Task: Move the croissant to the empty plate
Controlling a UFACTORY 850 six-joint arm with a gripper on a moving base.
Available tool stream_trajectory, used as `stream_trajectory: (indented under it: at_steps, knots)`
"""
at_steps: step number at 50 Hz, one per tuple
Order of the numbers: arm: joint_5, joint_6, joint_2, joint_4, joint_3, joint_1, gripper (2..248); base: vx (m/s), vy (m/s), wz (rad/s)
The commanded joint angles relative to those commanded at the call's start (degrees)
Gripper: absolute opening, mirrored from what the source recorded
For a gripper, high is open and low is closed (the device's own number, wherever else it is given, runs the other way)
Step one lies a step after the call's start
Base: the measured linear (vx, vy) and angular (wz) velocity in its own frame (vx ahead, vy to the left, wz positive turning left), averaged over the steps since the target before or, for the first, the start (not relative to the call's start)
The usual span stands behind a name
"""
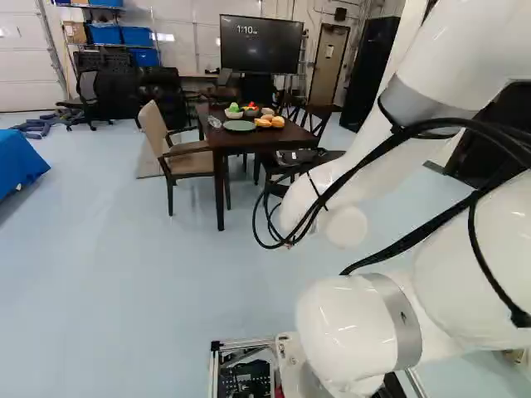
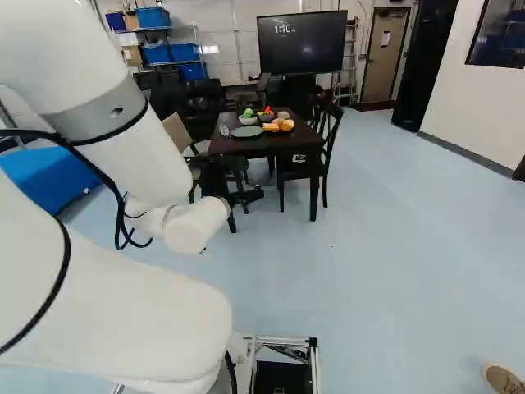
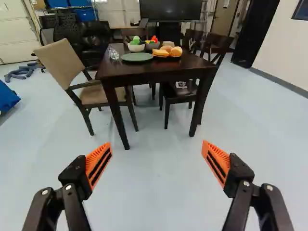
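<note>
My gripper is over the floor in front of the table in the right base view. In the wrist view the gripper stands wide open, nothing between its orange pads. Ahead, the empty green plate lies near the front edge of the dark table. Beside it is a group of bread: a yellow-orange piece and rounded golden-brown pieces. Which one is the croissant is too small to tell, as is whatever lies beneath them.
Two bowls, a pale one and a grey one, hold colourful items behind the plate. Clear crumpled plastic lies beside it. A beige armchair and dark chairs surround the table. A shoe shows at the right base view's lower right.
</note>
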Motion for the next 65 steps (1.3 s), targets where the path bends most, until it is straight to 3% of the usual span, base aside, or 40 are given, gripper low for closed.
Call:
stream_trajectory:
  at_steps: [65]
  knots:
    - [0.00, 0.00, 0.00, 0.00, 0.00, 0.00, 247, 0.073, -0.049, -0.001]
